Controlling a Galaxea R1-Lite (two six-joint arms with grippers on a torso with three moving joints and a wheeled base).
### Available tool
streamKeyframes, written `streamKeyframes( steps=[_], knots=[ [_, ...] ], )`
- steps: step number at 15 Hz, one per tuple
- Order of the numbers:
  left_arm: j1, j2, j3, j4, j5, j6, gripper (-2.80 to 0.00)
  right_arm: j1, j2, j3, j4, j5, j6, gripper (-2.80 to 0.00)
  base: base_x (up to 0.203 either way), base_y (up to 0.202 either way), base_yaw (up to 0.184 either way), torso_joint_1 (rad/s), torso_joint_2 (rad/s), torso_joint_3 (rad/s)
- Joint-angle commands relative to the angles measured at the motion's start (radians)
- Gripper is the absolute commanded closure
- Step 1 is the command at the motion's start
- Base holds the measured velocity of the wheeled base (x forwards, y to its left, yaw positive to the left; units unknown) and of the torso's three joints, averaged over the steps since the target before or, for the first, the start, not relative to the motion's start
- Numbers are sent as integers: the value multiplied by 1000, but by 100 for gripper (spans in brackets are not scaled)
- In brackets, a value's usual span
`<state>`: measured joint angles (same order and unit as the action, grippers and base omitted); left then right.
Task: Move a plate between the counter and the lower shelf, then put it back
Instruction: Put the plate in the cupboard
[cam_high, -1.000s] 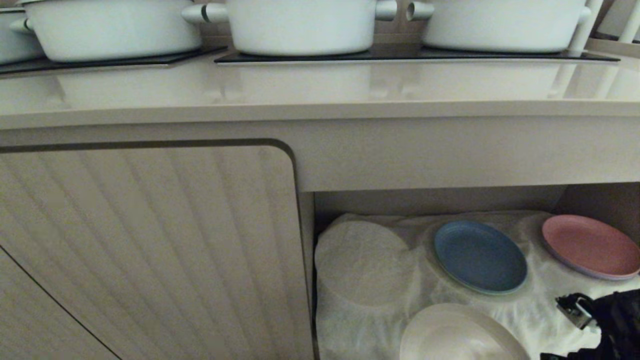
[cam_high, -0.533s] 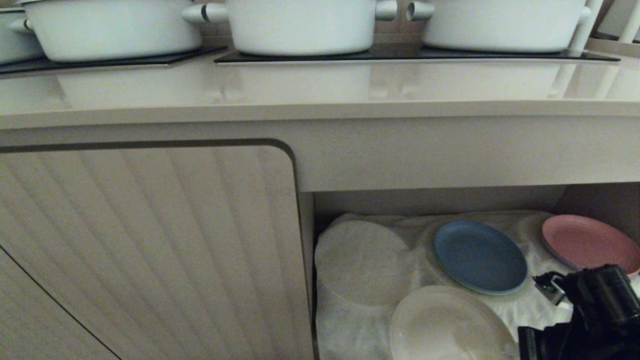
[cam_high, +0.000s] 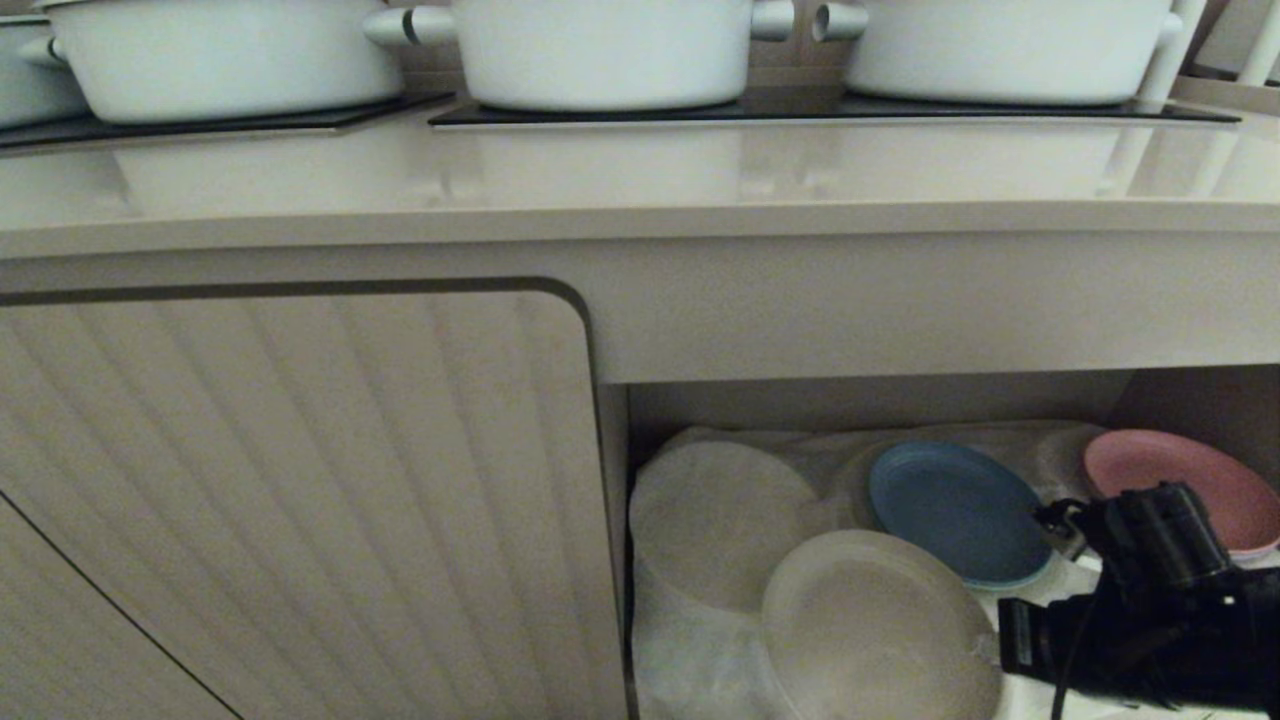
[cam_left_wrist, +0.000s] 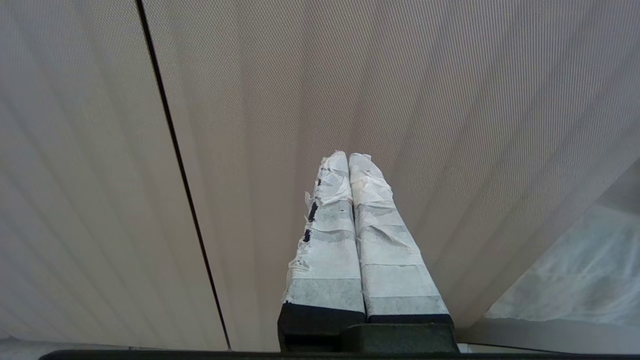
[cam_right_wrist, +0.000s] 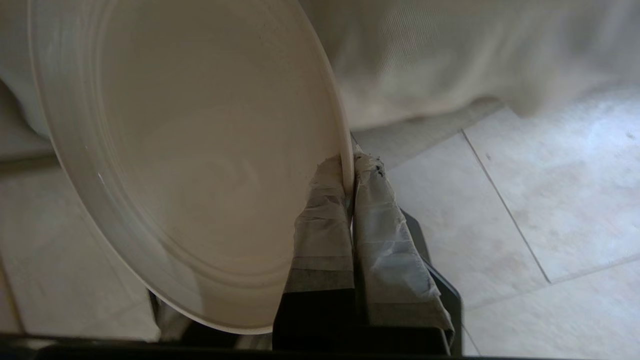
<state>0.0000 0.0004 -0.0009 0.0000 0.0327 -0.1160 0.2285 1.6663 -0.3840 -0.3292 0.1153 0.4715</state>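
The cream-beige plate (cam_high: 878, 630) hangs tilted at the front of the lower shelf (cam_high: 860, 402), in front of its wrinkly cloth floor. My right gripper (cam_right_wrist: 348, 167) is shut on the plate's (cam_right_wrist: 190, 165) rim, one taped finger on each face. In the head view the black right arm (cam_high: 1140, 620) reaches in from the lower right to the plate's right edge; its fingertips are hidden there. The counter (cam_high: 600, 180) runs across above, with no plate on it. My left gripper (cam_left_wrist: 348, 157) is shut and empty, parked facing the ribbed cabinet door (cam_left_wrist: 450, 100).
A blue plate (cam_high: 955, 510) and a pink plate (cam_high: 1170, 470) lie on the shelf cloth behind the arm. A cloth-covered round mound (cam_high: 720, 520) sits at the shelf's left. White pots (cam_high: 600, 50) stand on the black hob panels. The ribbed door (cam_high: 300, 480) closes the left.
My right arm has moved leftward with the plate. The plate has come farther in from the bottom edge and now overlaps the blue plate's front.
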Motion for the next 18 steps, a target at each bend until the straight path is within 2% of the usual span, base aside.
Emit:
streamKeyframes(
  steps=[1, 14, 18],
  knots=[
    [0, 0, -1, 0, 1, -1, 0, 2, 36, -49, 1, 1, 24, 0, 0, 0, 0, 0, 0, 0],
    [0, 0, 1, 0, 1, -1, 0, 93, 262, -315, 9, 18, 64, 0, 0, 0, 0, 0, 0, 0],
    [0, 0, 0, 0, 1, -1, 0, 97, 313, -398, 10, 18, 79, 0, 0, 0, 0, 0, 0, 0]
  ],
)
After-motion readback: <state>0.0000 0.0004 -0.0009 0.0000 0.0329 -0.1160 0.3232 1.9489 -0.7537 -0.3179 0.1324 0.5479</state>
